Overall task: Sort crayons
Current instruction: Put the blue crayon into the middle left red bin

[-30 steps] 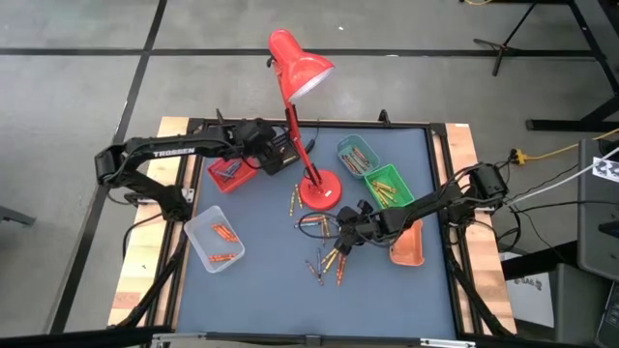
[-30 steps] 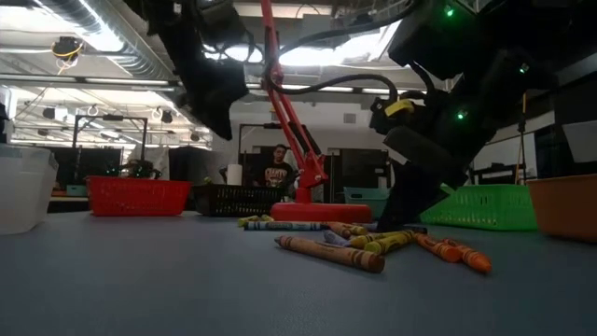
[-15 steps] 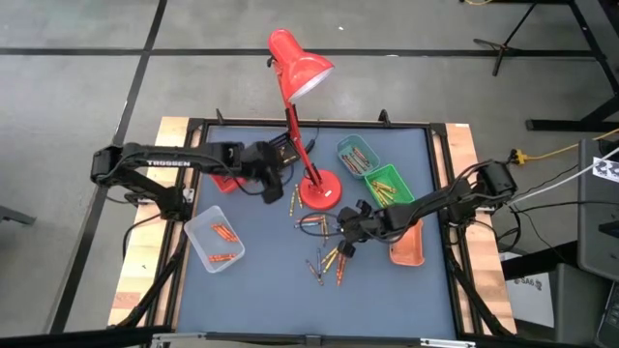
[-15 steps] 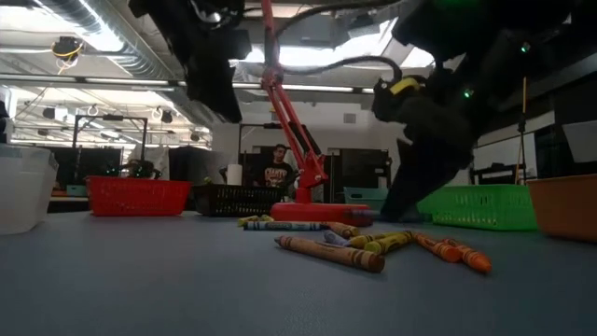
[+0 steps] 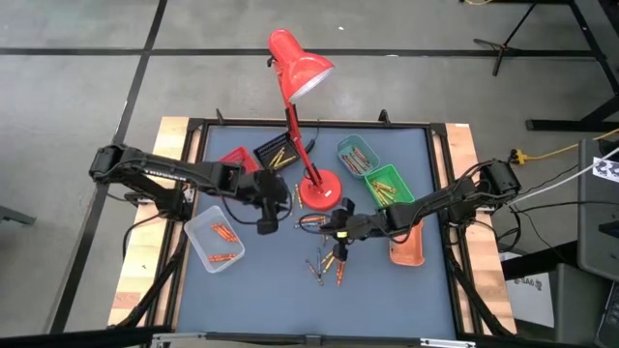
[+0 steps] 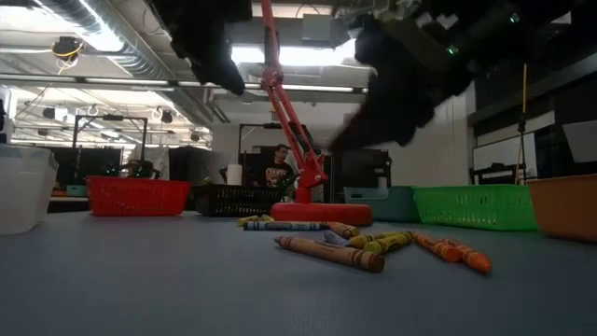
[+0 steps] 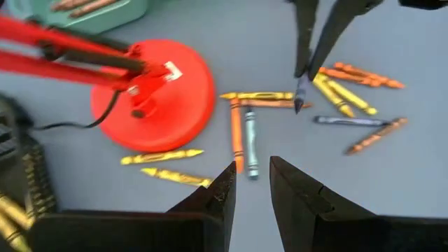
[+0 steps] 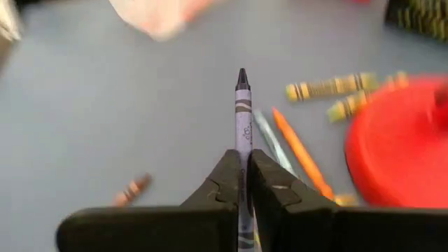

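- Since a second ago my left claw (image 5: 267,225) has swung away from the red tray (image 5: 233,158) to hang over the table (image 5: 387,290) left of the lamp base (image 5: 320,189), fingers a narrow gap apart and empty
- My right claw (image 8: 244,183) has risen off the loose pile and is pinched shut on a blue-grey crayon (image 8: 242,115), its tip sticking out ahead
- Loose crayons (image 7: 348,91) lie scattered in front of the lamp; others already sit in the clear (image 5: 215,241), green (image 5: 392,186) and teal (image 5: 358,154) trays
- To do this well, I judge I should keep the pinch firm, carry the stick clear of the lamp's arm (image 5: 296,130), and release low over the matching tray so it cannot bounce out
- Underfoot is a plain blue-grey mat; beyond it, a workshop with a person (image 6: 276,171) standing far back
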Robot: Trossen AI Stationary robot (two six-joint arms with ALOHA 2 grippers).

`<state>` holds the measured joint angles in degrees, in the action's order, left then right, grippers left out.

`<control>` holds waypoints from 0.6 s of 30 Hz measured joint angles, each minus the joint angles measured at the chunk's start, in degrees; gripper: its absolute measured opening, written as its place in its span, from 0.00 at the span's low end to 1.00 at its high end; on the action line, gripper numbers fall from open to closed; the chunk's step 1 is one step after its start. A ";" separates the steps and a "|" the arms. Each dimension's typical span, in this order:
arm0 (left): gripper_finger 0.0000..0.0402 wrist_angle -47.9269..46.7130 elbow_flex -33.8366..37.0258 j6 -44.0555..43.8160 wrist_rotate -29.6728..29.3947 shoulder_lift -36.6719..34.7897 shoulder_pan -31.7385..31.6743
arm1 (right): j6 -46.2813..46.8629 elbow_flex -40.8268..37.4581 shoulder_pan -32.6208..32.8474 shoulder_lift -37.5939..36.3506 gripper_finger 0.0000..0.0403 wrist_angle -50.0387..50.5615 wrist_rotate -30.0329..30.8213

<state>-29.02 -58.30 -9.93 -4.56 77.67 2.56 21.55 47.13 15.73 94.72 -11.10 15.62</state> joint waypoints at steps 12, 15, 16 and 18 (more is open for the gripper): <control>0.18 4.67 0.00 0.06 -0.13 0.02 6.90 | -13.22 0.01 0.00 0.00 0.04 -18.84 0.22; 0.18 6.67 0.00 0.06 -0.19 0.04 7.77 | -14.85 0.00 0.00 0.00 0.04 -22.11 0.22; 0.18 7.50 0.00 0.08 -0.19 0.04 7.96 | -15.19 0.02 0.00 0.00 0.04 -22.92 0.22; 0.18 8.97 0.00 0.07 -0.22 0.04 8.19 | -16.14 0.02 0.00 0.00 0.04 -24.06 0.20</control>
<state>-20.05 -58.30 -9.85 -4.78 77.71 10.74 5.41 47.16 15.73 94.72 -35.16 15.81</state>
